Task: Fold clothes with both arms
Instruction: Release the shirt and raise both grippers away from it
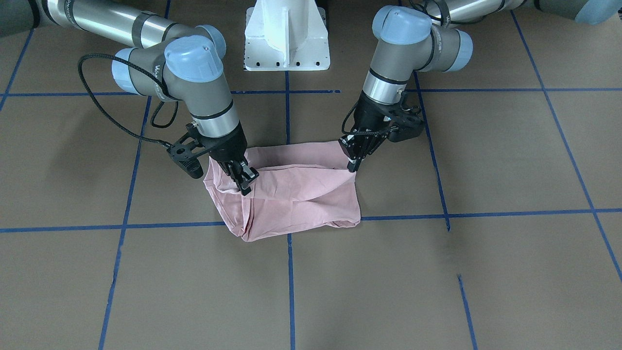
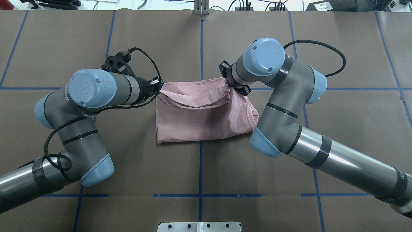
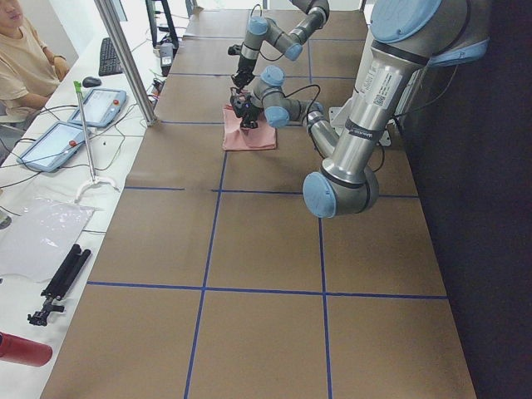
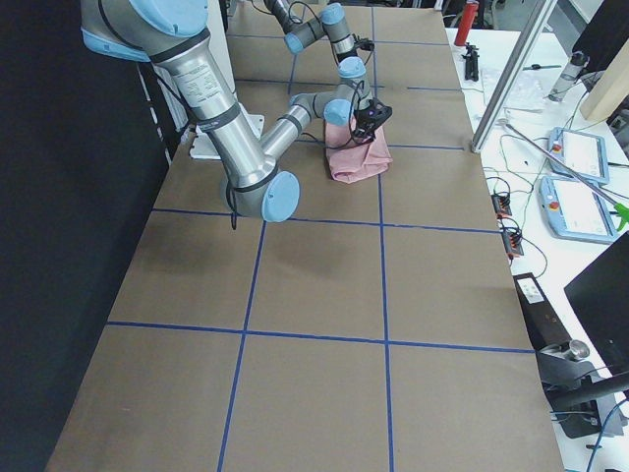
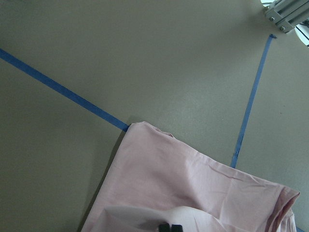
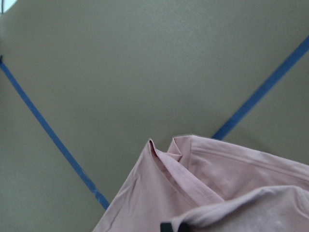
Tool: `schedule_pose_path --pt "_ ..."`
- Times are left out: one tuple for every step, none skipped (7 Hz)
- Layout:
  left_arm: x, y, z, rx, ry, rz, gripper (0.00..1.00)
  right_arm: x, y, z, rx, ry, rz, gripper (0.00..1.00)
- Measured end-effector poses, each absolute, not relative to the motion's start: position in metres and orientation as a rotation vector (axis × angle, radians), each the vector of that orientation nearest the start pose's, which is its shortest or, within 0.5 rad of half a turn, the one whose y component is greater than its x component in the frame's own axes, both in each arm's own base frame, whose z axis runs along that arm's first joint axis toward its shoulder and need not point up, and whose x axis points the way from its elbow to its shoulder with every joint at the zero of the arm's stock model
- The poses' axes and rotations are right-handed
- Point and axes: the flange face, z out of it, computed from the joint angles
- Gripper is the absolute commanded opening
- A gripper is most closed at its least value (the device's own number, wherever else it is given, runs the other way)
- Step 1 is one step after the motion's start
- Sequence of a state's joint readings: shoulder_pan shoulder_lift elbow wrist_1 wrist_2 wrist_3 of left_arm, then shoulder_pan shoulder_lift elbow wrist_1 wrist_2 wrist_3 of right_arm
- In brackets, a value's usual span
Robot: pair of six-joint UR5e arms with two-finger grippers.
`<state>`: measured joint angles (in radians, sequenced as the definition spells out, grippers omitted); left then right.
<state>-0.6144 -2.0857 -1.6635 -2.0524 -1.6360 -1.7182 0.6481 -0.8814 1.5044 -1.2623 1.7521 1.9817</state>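
- One pink T-shirt (image 1: 301,199) lay mid-table (image 1: 486,160), bunched between the two grippers.
- Left gripper (image 1: 352,165) was pinching one end of its raised edge.
- Right gripper (image 1: 244,184) was pinching the other end.

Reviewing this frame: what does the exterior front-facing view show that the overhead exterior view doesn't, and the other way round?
Front-facing only: the left gripper and the right gripper in plain sight, each pinched shut on an edge of the T-shirt, plus most of the white pedestal base. Overhead only: cables and gear past the table's far edge; the wrists there hide most of both grippers. Both: the T-shirt lying folded on the brown table, one arm at each end.
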Motion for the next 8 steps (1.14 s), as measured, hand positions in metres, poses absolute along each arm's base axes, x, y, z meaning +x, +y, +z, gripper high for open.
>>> schedule_pose_path --pt "0.473 -0.533 0.311 0.272 1.085 -0.622 0.55 -0.525 -0.567 0.283 -0.032 -0.982 0.893 1.0" --pt "0.463 -0.565 0.346 0.35 1.093 -0.584 1.0 -0.524 -0.603 0.319 0.015 -0.997 0.865 1.0" --pt "0.455 -0.577 0.356 0.394 1.109 -0.559 1.0 -0.517 -0.627 0.316 0.041 -0.991 0.846 1.0" --pt "0.448 -0.578 0.351 0.415 1.134 -0.548 1.0 -0.508 -0.642 0.305 0.057 -0.969 0.833 1.0" --pt "0.441 -0.574 0.345 0.425 1.154 -0.542 1.0 -0.492 -0.652 0.303 0.071 -0.959 0.813 1.0" --pt "0.427 -0.567 0.344 0.433 1.17 -0.535 1.0 -0.458 -0.662 0.32 0.079 -0.949 0.771 1.0" --pt "0.397 -0.555 0.355 0.442 1.173 -0.499 1.0 -0.4 -0.673 0.353 0.093 -0.933 0.682 1.0" --pt "0.344 -0.546 0.382 0.466 1.141 -0.399 1.0 -0.319 -0.686 0.401 0.132 -0.904 0.53 1.0"
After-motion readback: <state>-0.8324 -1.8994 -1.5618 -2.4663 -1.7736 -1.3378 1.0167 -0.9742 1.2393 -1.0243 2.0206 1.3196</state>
